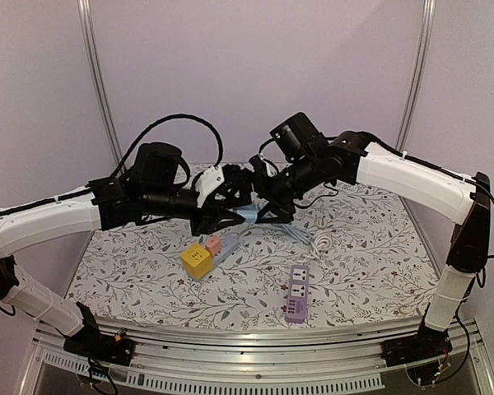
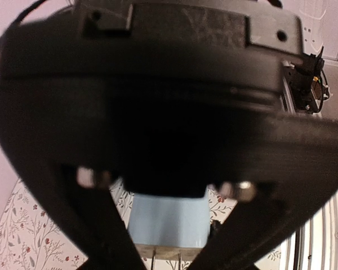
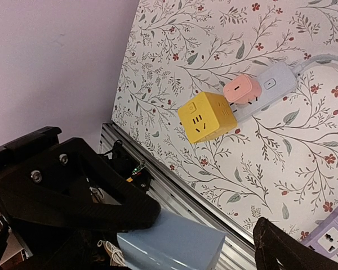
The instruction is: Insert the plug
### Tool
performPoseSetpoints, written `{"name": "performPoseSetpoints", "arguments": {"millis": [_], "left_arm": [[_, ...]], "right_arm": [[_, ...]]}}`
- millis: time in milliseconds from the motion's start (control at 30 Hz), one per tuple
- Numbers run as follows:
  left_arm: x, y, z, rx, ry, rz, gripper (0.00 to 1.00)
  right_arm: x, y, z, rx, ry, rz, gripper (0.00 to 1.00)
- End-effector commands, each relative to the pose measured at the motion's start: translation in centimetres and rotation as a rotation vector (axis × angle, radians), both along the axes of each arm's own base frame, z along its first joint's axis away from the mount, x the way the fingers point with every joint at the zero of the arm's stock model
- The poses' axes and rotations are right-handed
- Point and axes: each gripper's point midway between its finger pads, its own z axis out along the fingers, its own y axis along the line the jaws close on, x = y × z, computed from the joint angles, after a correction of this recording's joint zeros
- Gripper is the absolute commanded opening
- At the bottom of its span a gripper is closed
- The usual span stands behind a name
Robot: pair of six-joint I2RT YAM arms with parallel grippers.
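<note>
A light blue plug [image 1: 249,214] hangs in the air above the table's middle, where both arms meet. My left gripper [image 1: 237,212] is shut on it. In the left wrist view the plug [image 2: 168,222] sits between the two dark fingers [image 2: 101,236], its metal prongs pointing away from the camera. My right gripper [image 1: 265,206] stands open beside it. In the right wrist view one finger [image 3: 118,208] lies against the plug [image 3: 172,244] and the other finger [image 3: 287,247] stands well apart. A purple power strip [image 1: 297,293] lies on the table near the front.
A white power strip [image 1: 229,245] lies left of centre, with a yellow cube socket [image 1: 196,260] and a pink adapter [image 1: 213,244] on it. Its white cable [image 1: 319,240] coils to the right. The table's metal front rail [image 3: 174,191] runs below.
</note>
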Motion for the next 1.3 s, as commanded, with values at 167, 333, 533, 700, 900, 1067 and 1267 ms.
{"name": "performPoseSetpoints", "arguments": {"millis": [167,333,533,700,900,1067,1267], "left_arm": [[-0.7,0.9,2.4,-0.082,-0.009,0.046,0.00],[-0.8,1.3,3.6,-0.156,0.000,0.076,0.00],[-1.0,1.4,5.5,-0.241,0.010,0.089,0.00],[-1.0,1.6,7.9,-0.352,0.006,0.096,0.00],[-1.6,1.8,9.7,-0.434,0.022,0.081,0.00],[-2.0,1.7,10.7,-0.473,0.036,0.061,0.00],[-3.1,1.3,11.0,-0.480,0.053,-0.006,0.00]], "right_arm": [[0.6,-2.4,3.0,-0.017,-0.114,-0.082,0.99],[1.4,-4.1,4.6,0.008,-0.166,-0.169,0.99],[0.6,-4.3,6.7,0.155,-0.150,-0.180,0.99],[-0.7,-4.5,7.3,0.279,-0.122,-0.171,0.99],[-1.8,-5.2,7.3,0.325,-0.090,-0.170,0.95],[-2.6,-4.6,8.8,0.406,-0.095,-0.116,0.90],[-3.2,-3.3,9.4,0.448,-0.068,-0.047,0.82]]}}
